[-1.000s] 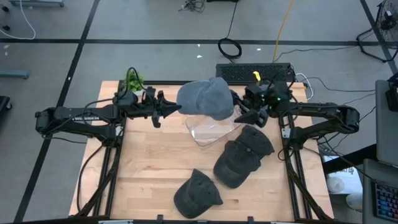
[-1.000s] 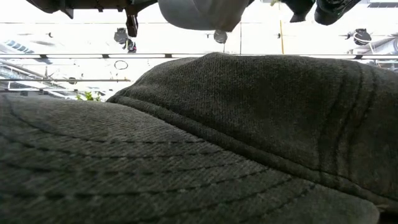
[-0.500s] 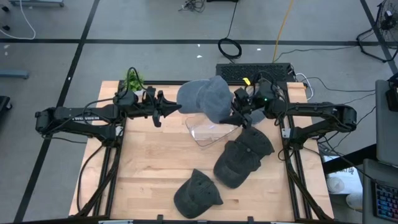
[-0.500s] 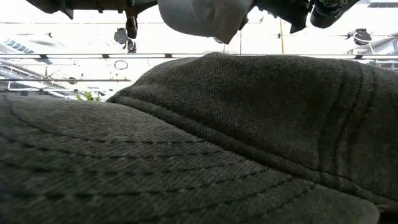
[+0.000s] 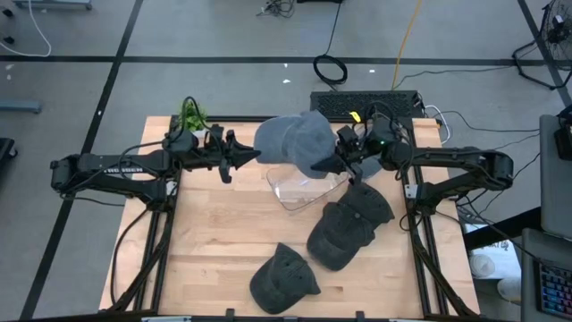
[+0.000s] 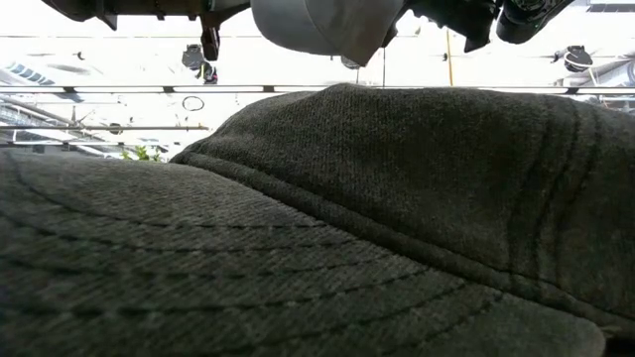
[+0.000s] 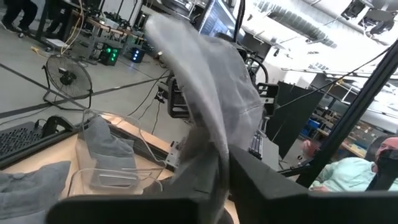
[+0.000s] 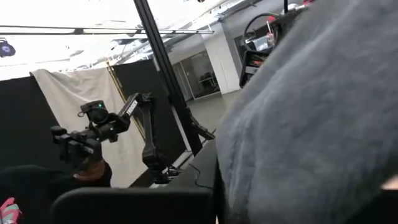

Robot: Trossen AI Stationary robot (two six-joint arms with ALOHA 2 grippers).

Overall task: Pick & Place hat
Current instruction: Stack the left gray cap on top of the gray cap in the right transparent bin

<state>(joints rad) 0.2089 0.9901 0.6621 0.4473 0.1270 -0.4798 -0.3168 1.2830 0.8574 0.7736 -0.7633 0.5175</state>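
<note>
A light grey hat (image 5: 293,141) hangs in the air over the table's far middle, held between both grippers. My left gripper (image 5: 253,154) is shut on its left side and my right gripper (image 5: 334,165) is shut on its right side. In the low view the hat (image 6: 317,25) shows at the top edge, clear of everything below. Under it a clear plastic stand (image 5: 302,190) rests on the wooden table (image 5: 214,241). My left gripper pinches a fold of the hat's left edge (image 7: 208,146) between its two fingers, coming level from the table's left. The cloth rises from the fingers, lifted clear. My right gripper closes on the hat's right edge (image 5: 327,159), coming level from the table's right. The hat (image 8: 292,137) covers the right part of its wrist view and hides the contact.
Two dark hats (image 5: 349,224) lie overlapping at the table's right, and another dark hat (image 5: 281,279) lies near the front edge, filling the low view (image 6: 317,228). A small green plant (image 5: 191,114) stands at the far left corner. The table's left half is bare wood.
My right gripper has moved toward the table's left, up to the hat's right edge, and has shut on it. The hat has stayed lifted in my left gripper, barely shifting.
</note>
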